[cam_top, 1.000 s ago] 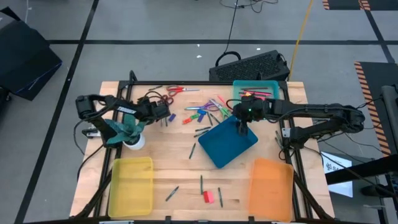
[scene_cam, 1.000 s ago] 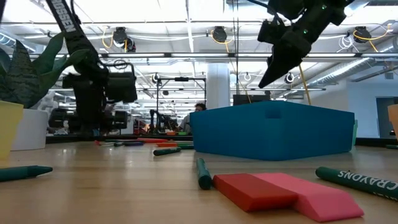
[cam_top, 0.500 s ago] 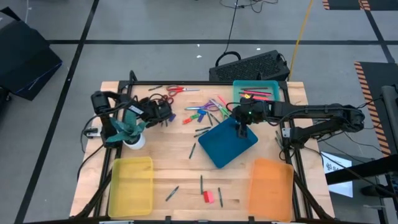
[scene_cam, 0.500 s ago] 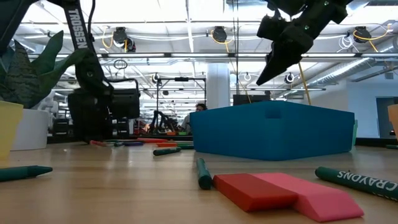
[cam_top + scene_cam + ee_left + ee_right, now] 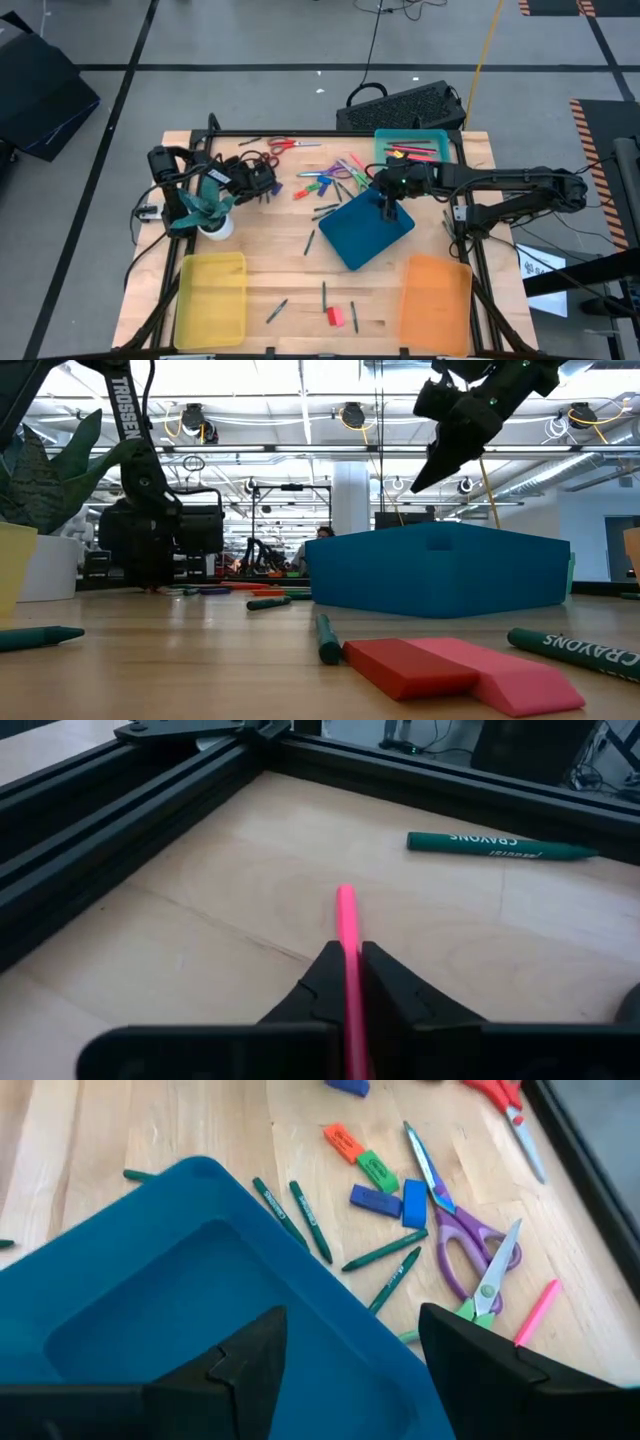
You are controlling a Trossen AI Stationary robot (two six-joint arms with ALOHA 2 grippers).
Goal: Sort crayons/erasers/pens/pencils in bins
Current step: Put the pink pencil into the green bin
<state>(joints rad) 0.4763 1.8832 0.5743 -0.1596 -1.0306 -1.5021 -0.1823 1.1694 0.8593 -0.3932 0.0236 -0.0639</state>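
Your left gripper pinches a thin pink stick for carrying; right gripper, spread, hovers over the opaque dark blue bin.

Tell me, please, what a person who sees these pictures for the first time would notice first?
Probably the dark blue bin, lying askew in the middle of the table, with the right gripper hanging open above it. Next, the left gripper near the far left edge, its fingers shut on a pink stick. Then the bright scatter of erasers, scissors and crayons beyond the blue bin.
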